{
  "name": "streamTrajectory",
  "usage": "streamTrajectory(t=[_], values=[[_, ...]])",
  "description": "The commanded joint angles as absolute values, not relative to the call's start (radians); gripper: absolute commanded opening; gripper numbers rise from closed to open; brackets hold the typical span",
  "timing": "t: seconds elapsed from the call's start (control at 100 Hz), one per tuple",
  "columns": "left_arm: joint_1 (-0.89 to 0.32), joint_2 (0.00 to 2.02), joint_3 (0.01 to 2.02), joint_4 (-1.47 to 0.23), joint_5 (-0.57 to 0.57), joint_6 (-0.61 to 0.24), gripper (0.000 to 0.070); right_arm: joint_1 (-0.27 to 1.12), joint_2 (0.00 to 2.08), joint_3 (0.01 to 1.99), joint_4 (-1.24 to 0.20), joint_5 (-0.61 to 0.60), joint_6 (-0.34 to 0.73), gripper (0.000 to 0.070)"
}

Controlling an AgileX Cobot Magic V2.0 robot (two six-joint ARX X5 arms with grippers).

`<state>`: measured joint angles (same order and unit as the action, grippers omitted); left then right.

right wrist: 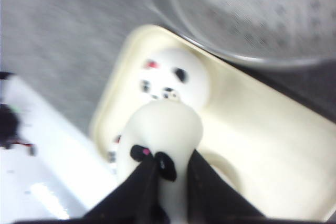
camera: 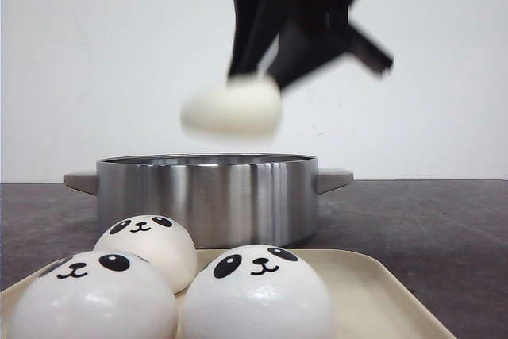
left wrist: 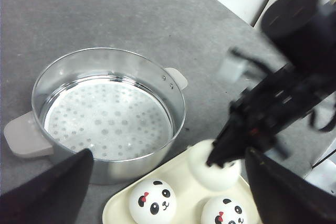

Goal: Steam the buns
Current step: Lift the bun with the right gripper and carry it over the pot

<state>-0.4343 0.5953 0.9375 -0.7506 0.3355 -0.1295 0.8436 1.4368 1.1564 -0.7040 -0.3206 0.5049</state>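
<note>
Fingers of the right gripper are clamped on one bun, which bulges around them in the right wrist view, so it appears soft, light and easily squashed. Judged from this, a gentle hold low on the sides suits it best; a tight pinch may deform it. The held bun hangs in the air above the cream tray, beside the steel steamer pot, whose perforated insert carries nothing. Three more buns sit on the cream tray just in front of the pot, on the grey surface. The left gripper's fingers stand wide apart, holding nothing.
</note>
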Motion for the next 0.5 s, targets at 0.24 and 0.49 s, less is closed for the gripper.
streamTrajectory(t=[0.24,0.49], values=[[-0.44,0.601,0.955,-0.716,0.318,-0.117,0.0556,0.813,1.465,1.457,-0.707,-0.149,0.454,0.0],[-0.44,0.602,0.955,-0.71,0.284,-0.117,0.0556,0.724,1.728,1.689,-0.723,-0.128,0.406,0.0]])
